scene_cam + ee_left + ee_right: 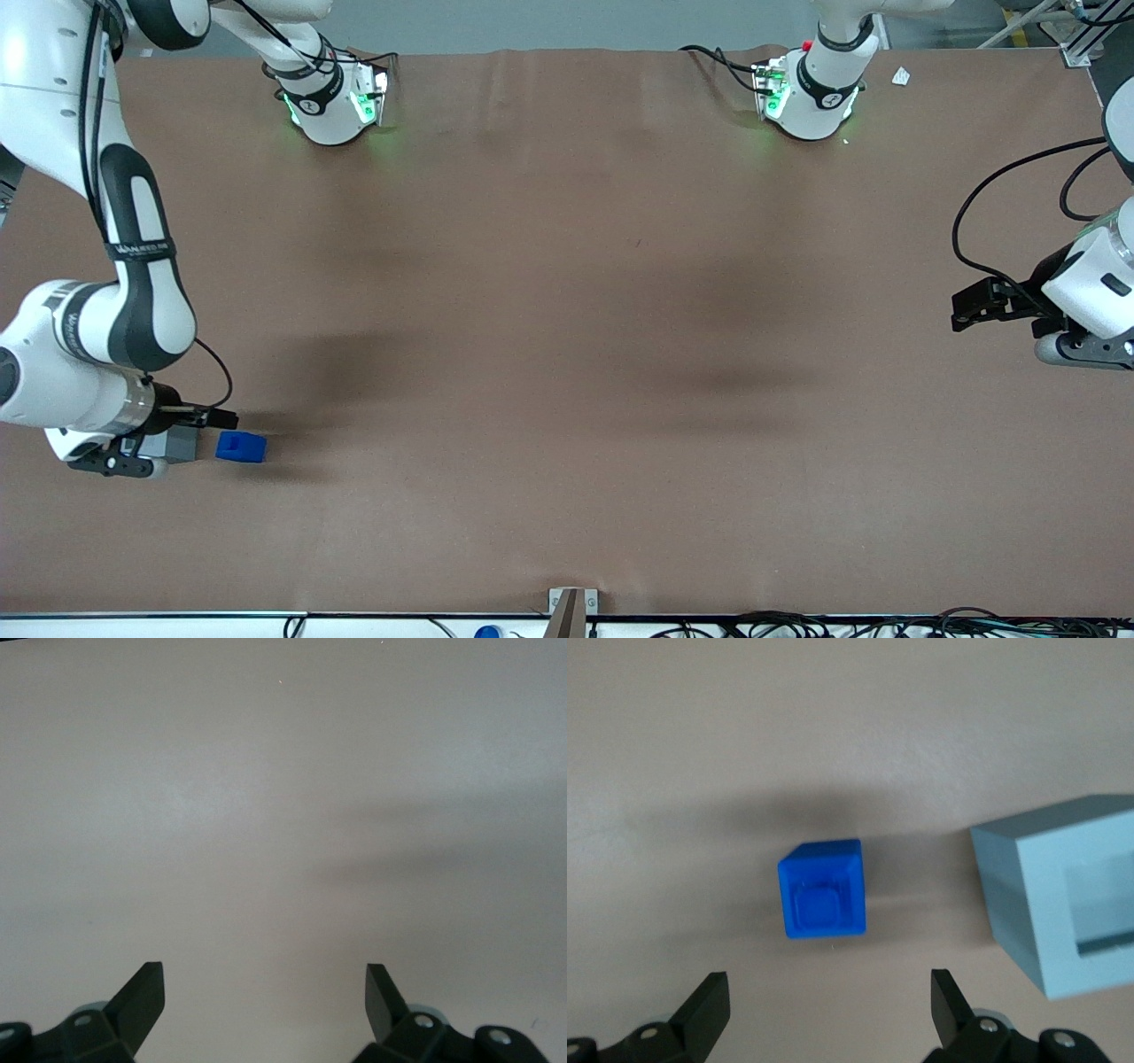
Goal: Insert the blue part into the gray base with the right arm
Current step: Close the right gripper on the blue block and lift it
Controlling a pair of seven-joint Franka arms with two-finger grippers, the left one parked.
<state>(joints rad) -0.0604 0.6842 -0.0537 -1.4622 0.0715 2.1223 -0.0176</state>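
Observation:
The blue part (pixel 241 447) lies on the brown table toward the working arm's end, close to the front camera. In the right wrist view the blue part (pixel 822 890) shows a square stud on its upper face. The gray base (pixel 177 443) stands right beside it, partly under the right arm's wrist; in the wrist view its recess (pixel 1099 904) shows. The right arm's gripper (pixel 830 992) hovers above the table near both blocks, open and empty, its fingertips (pixel 709 992) clear of the blue part. In the front view the gripper (pixel 124 461) sits over the gray base.
The brown table cover (pixel 567 354) spans the whole view. Two arm bases (pixel 332 106) with green lights stand at the table's edge farthest from the front camera. A small metal bracket (pixel 571 607) sits at the nearest edge. A white scrap (pixel 901 76) lies toward the parked arm's end.

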